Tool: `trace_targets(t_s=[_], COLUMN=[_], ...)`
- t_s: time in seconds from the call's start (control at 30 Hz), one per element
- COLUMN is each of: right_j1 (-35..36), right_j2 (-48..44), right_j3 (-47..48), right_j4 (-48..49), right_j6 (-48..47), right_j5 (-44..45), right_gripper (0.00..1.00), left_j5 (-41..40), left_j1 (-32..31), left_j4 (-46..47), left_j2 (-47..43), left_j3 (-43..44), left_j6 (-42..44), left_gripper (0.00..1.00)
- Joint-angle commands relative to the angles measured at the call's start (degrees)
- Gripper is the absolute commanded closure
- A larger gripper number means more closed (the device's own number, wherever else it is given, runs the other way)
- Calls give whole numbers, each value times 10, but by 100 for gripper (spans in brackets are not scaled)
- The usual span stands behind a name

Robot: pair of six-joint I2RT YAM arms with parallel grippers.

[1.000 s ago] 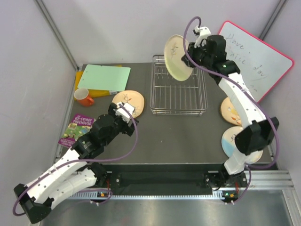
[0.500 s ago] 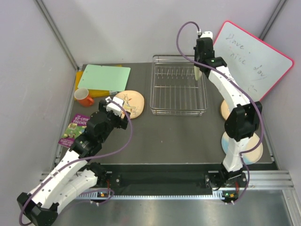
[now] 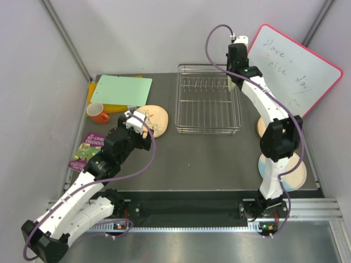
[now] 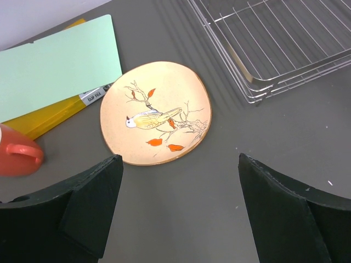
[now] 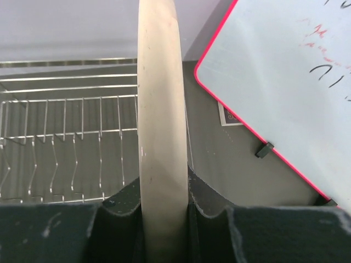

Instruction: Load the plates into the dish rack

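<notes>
Plates: four in view, one in hand. I read the right gripper (image 5: 164, 216) as clamped on the rim of the pale yellow-green round plate (image 5: 159, 109), with a finger against each face. That plate stands upright, edge-on to the wrist camera, at the upper right corner of the chrome wire dish rack (image 3: 208, 109) in the overhead view. I cannot tell whether its lower edge rests on the wires. The pink-framed whiteboard (image 3: 290, 66) leans just right of it.

The left gripper (image 4: 178, 211) hangs with jaws spread wide, holding nothing, above the dark table (image 4: 219, 181). In its wrist frame it sits just below the peach round plate with a bird drawing (image 4: 156, 112). This plate lies flat, left of the rack's near corner and apart from it. An orange mug (image 4: 16, 156) and a pale green folder (image 4: 55, 66) sit to its left.

At the right edge of the overhead view, a second peach plate (image 3: 261, 129) lies flat, partly behind the right arm. The light blue and cream plate (image 3: 296, 175) lies flat below it.
</notes>
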Motion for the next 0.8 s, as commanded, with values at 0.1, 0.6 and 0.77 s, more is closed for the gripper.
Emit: trace_targets(t_s=[0.1, 0.6, 0.77], right_j1=[-17, -24, -25], right_j2=[17, 50, -23], right_j3=[29, 22, 11], right_j4=[75, 76, 72], right_j6=[13, 16, 12], right_j5=[4, -39, -65], right_gripper=[100, 57, 8], left_j5=[-6, -55, -47], left_j1=[5, 28, 69], left_j4=[20, 82, 170], left_j2=[8, 66, 165], left_j3=[19, 12, 39], left_j6=[3, 88, 76], left_gripper=[9, 2, 24])
